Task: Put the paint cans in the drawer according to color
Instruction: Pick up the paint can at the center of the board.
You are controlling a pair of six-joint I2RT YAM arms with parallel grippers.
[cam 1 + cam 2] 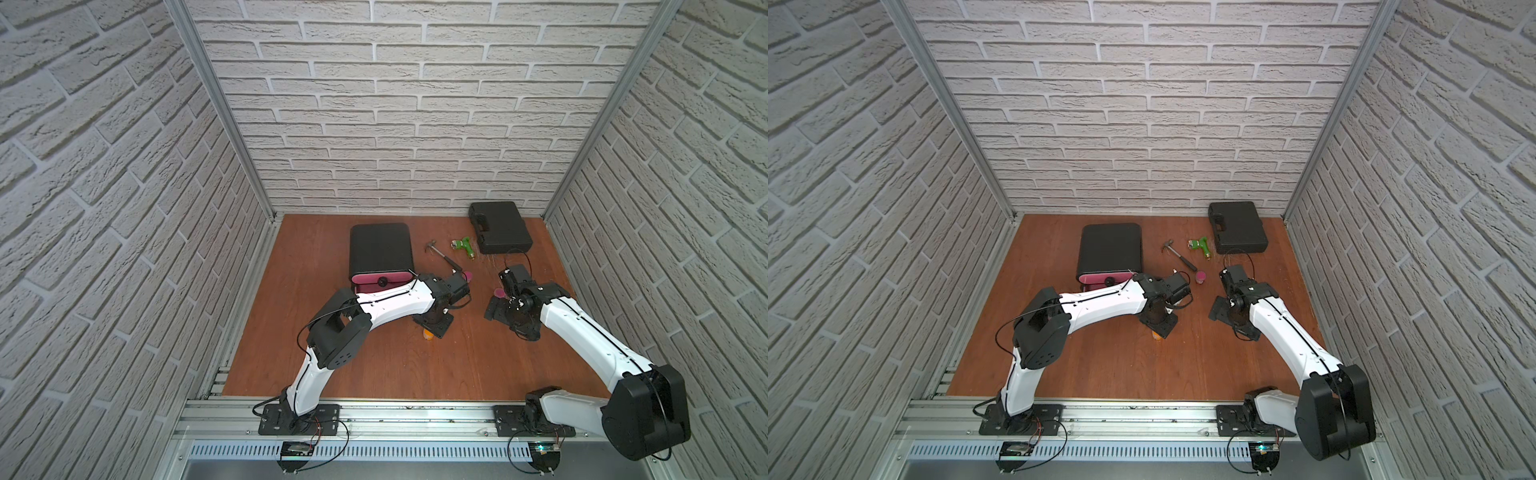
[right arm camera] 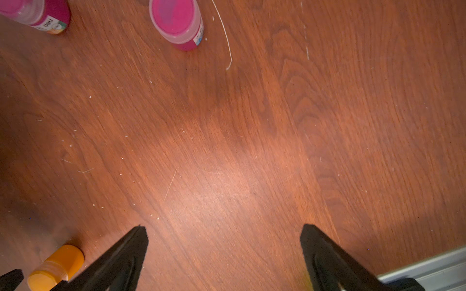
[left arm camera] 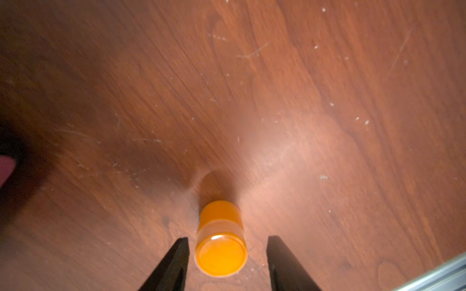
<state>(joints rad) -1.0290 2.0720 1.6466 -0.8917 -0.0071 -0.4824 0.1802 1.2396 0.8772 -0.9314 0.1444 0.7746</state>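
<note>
Under our left arm, the small orange round plastic paint jar [image 3: 220, 241] stands upright on the reddish wooden table [image 3: 315, 88]. It sits between the left jaws, which are parted and touch it on neither side. The jar is closer to one jaw than the other, so we judge that closing from here could nudge or tip it before both sides bite.

Our right jaws are spread wide and empty over bare table, with a magenta-pink jar [image 2: 176, 22] and a second magenta-pink jar [image 2: 37, 13] beyond them.

Our left forearm crosses the front of the black rounded chest with pink-fronted drawers [image 1: 380, 249] and could knock it during the carry.
</note>
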